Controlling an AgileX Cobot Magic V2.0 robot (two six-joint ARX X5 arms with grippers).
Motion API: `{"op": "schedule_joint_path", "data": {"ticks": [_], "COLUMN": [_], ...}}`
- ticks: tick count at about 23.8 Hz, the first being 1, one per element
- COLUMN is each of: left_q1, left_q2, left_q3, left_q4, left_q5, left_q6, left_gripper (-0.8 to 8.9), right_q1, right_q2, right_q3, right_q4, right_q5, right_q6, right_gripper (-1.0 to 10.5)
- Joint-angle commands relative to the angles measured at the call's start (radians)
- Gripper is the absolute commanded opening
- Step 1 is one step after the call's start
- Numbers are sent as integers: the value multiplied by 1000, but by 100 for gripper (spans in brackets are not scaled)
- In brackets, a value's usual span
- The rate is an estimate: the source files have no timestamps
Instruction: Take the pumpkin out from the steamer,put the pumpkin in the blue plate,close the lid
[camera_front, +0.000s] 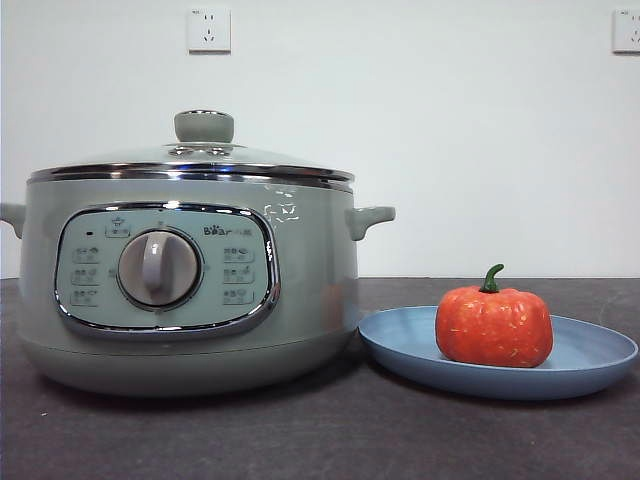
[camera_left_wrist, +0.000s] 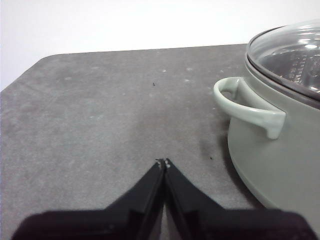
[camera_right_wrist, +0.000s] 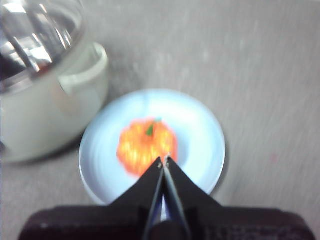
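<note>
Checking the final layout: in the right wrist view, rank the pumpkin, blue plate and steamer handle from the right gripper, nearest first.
From the right gripper:
1. Small orange-red toy pumpkin, just beyond the tips, on the plate.
2. Shallow light-blue plate, around the pumpkin.
3. Side handle of the sage-green steamer, beyond the plate's edge.

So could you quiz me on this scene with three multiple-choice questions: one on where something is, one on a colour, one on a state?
1. Where is the pumpkin?
A. in the steamer
B. on the blue plate
C. on the bare table

2. What colour is the steamer?
A. pale green
B. red
C. black

3. How is the lid?
A. lying on the table
B. held up by a gripper
C. closed on the steamer

Answers:
1 B: it sits on the blue plate beside the steamer.
2 A: its body is pale sage green.
3 C: its chrome rim rests on the pot's rim.
</note>
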Motion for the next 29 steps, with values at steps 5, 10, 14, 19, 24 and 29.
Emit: {"op": "schedule_joint_path", "data": {"ticks": [5,10,14,19,24,29], "left_q1": [5,5,5,5,5,5], "left_q2": [-2,-2,-2,-2,-2,-2], "left_q3": [-18,-18,-18,-18,-18,-18], "left_q4": [4,4,4,4,4,4], "left_q5": [-2,-2,-2,-2,-2,-2], "left_q6": [-10,-10,-10,-9,-9,-9], "left_gripper": [-4,-3,-3,-4,-3,-4], "right_q1": [-336,-480,-493,-492,-492,-491], "right_q2": [-256,-402,-441,-455,-455,-453], "right_q3": [-216,-391,-458,-506,-514,-513], "right_q4": [227,269,269,303,315,316], "right_q5": [-157,-265,-262,-263,-257,-257], "right_q6": [-134,-128,-113,-109,-85,-53], "right_gripper": [-17,-17,-17,-17,-17,-17]}}
